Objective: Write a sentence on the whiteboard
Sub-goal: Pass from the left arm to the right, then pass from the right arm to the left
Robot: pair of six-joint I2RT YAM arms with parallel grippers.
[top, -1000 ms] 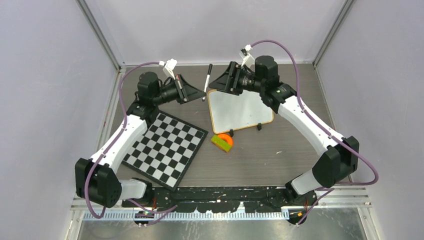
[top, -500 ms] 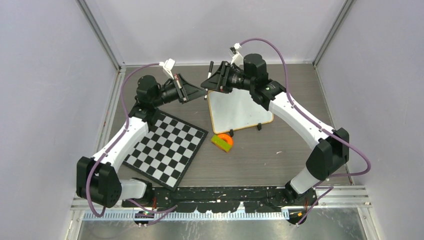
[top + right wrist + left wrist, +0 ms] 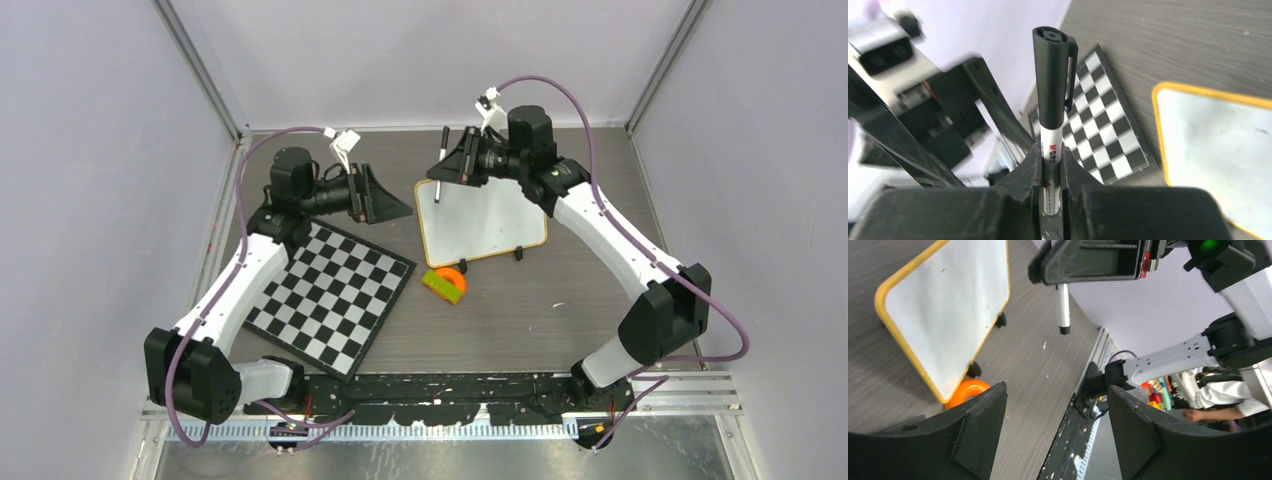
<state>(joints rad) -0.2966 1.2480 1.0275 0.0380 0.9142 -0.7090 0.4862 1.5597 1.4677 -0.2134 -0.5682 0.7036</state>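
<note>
The whiteboard (image 3: pixel 485 220) lies at the table's far middle, its white face (image 3: pixel 948 315) blank, with no sentence showing on it. My right gripper (image 3: pixel 452 165) hangs over its far-left corner, shut on a capped black-and-white marker (image 3: pixel 441 165). In the right wrist view the marker (image 3: pixel 1052 95) stands up out of the shut gripper (image 3: pixel 1052 155), black clip cap at the far end, with the whiteboard (image 3: pixel 1218 140) at the right. My left gripper (image 3: pixel 392 200) is open and empty, left of the board. In its own view the left gripper (image 3: pixel 1055 400) faces the marker (image 3: pixel 1063 307).
A black-and-white chequered board (image 3: pixel 330 295) lies under the left arm. An orange and green object (image 3: pixel 445 283) sits just in front of the whiteboard's near-left corner, and its orange part (image 3: pixel 965 390) shows in the left wrist view. Metal frame rails border the table.
My left gripper let go of the marker and opened. My right gripper shut on the marker and carried it right, over the whiteboard's corner.
</note>
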